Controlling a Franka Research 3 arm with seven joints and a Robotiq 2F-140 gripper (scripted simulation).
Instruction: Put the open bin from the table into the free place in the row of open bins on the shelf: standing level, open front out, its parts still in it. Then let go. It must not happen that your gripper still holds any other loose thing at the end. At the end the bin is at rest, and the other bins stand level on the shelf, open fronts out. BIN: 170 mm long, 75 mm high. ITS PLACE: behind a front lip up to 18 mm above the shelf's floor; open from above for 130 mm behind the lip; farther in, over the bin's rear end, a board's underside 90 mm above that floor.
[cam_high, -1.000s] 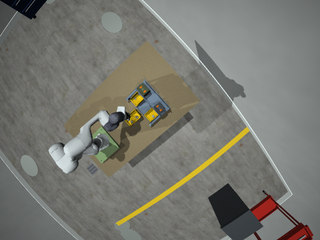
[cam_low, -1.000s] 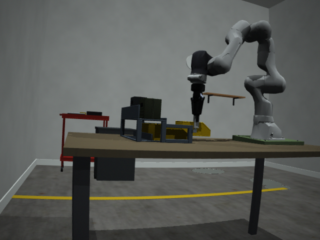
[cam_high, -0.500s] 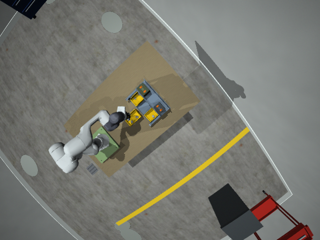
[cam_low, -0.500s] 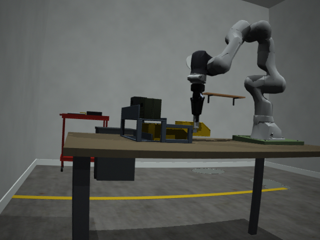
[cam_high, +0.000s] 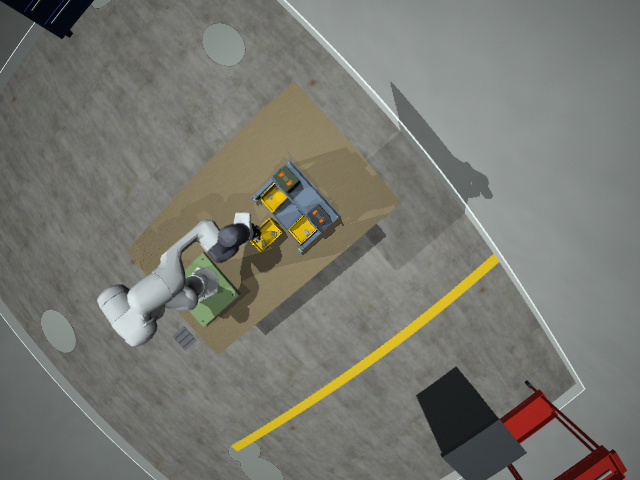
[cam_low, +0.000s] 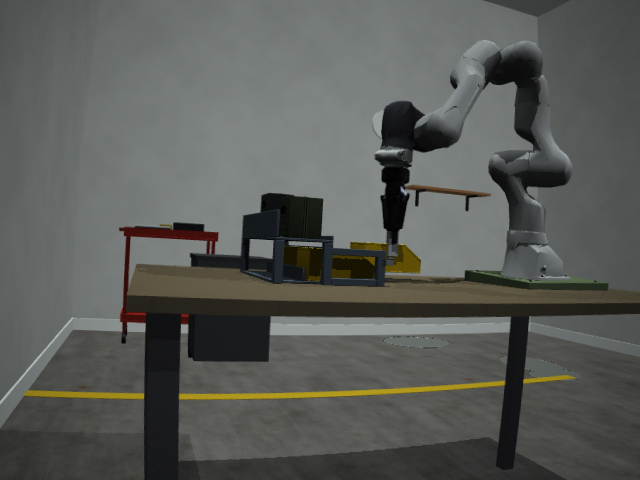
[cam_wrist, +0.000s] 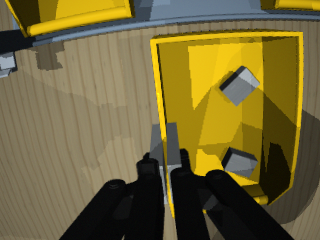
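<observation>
The yellow open bin (cam_wrist: 230, 116) is over the wooden table just in front of the blue-grey shelf (cam_high: 295, 205), its open front towards me. Two grey parts (cam_wrist: 239, 86) (cam_wrist: 240, 162) lie in it. It also shows in the top view (cam_high: 266, 234) and in the side view (cam_low: 392, 258). My gripper (cam_wrist: 166, 138) points straight down and is shut on the bin's left side wall near the front corner; it also shows in the side view (cam_low: 392, 248).
The shelf's front lip (cam_wrist: 167, 20) runs across just ahead of the bin. Two dark bins (cam_high: 286, 177) (cam_high: 317, 214) sit on the shelf's upper board. My arm's green base plate (cam_high: 211, 289) is behind. A red cart (cam_low: 165, 237) stands beyond the table.
</observation>
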